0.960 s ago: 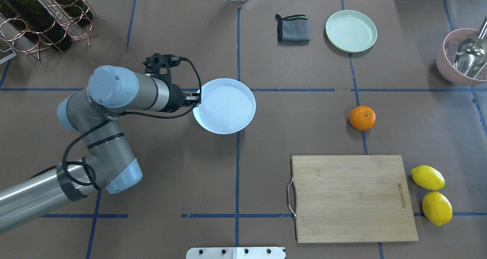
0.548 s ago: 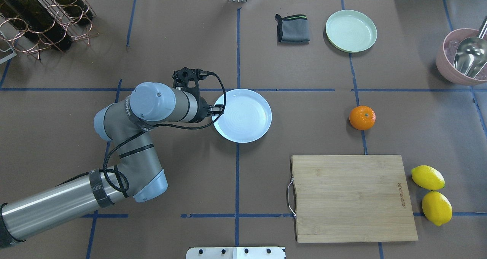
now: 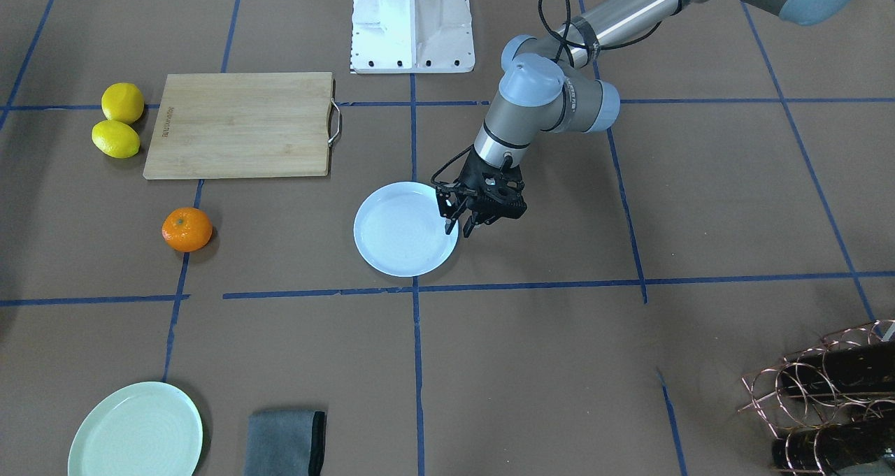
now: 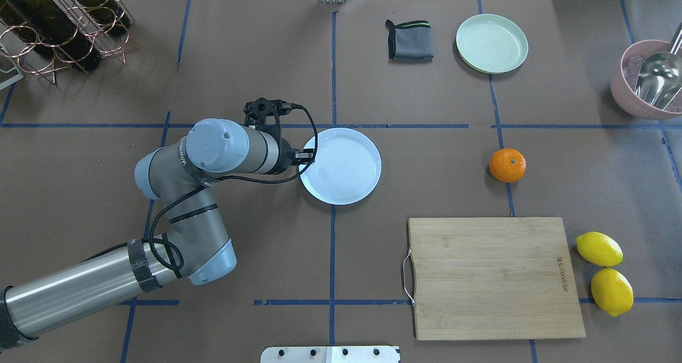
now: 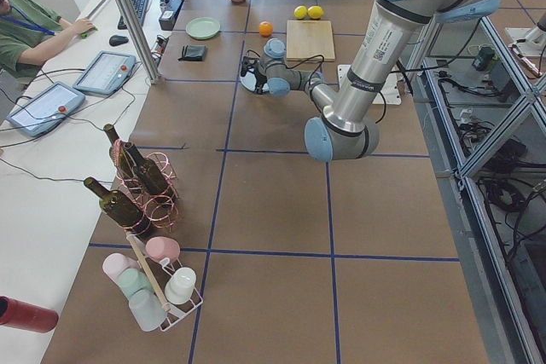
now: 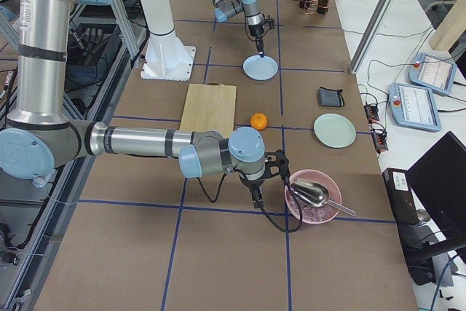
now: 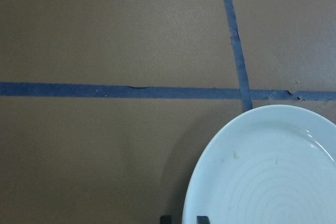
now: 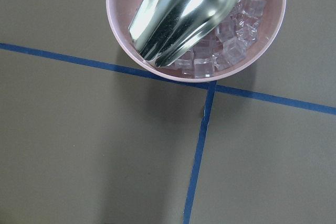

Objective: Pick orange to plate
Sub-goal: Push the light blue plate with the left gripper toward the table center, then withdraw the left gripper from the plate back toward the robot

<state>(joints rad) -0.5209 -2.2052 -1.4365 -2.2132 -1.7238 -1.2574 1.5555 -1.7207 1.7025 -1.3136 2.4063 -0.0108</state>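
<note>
The left gripper (image 4: 305,156) is letting go of the rim of the pale blue-white plate (image 4: 346,166) on the side nearest its own arm. In the wrist view, two dark fingertips (image 7: 166,220) are sitting close together at the bottom edge, with the plate rim running between them. The plate is stretching away from the gripper over the brown table cover (image 4: 256,59). Cannot tell if it is resting on the cover or hanging just off it.

The orange (image 4: 507,165) is sitting on a blue tape line, well apart from the left gripper and out past the plate's far side.

The right gripper (image 6: 256,193) is showing only in the right side view, so cannot tell whether its jaws are parted or closed. It is hanging just beside a pink bowl (image 4: 623,96). Its wrist camera is looking down into that bowl, where ice cubes (image 8: 231,45) and a metal scoop (image 8: 184,9) are lying. The orange is lying between the two grippers.

A wooden cutting board (image 4: 495,277) is lying near the orange, on the robot's side of it. Two lemons (image 4: 599,249) are sitting just beside the board's edge farthest from the left gripper. A mint-green plate (image 4: 492,43) and a folded grey cloth (image 4: 409,40) are sitting beyond the orange, well apart from both grippers.
</note>
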